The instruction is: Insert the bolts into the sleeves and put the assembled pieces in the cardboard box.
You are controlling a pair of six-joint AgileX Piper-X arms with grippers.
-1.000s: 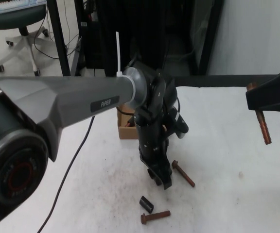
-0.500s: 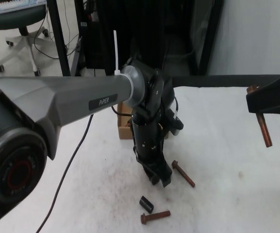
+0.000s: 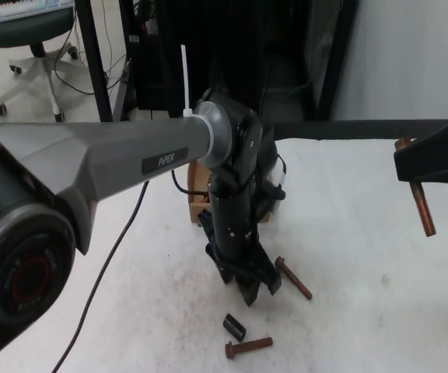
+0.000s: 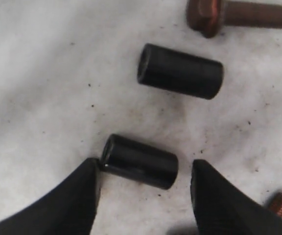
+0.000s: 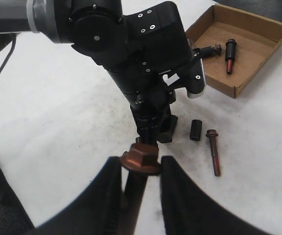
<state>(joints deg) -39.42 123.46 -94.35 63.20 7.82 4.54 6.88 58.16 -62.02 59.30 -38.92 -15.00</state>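
Two black sleeves are lying on the white bench cloth (image 4: 43, 73) beneath my left gripper (image 4: 145, 171). I am giving all positions from the nearer sleeve (image 4: 139, 161).

- My left fingers are standing spread, one off each end of the nearer sleeve, and are gripping nothing. One fingertip (image 4: 89, 169) is sitting just beside the sleeve's open end, perhaps touching it. The other is standing apart from the far end.
- The sleeve's long axis is running finger to finger, so it is lying along my closing line, not across it. My judgement is that closing now would be pinching it end to end and covering the bore. A wrist turn looks needed first.
- The second sleeve (image 4: 180, 71) is lying beyond the nearer sleeve, roughly parallel to it, with a loose bolt (image 4: 248, 14) past that.
- My right gripper (image 5: 140, 169) is pinching the held bolt (image 5: 140, 160) under its hex head, well apart from the nearer sleeve and raised above it.
- The cardboard box (image 5: 261, 66) is sitting past the nearer sleeve, behind my left arm.
- The left gripper is much the nearer to the sleeve.
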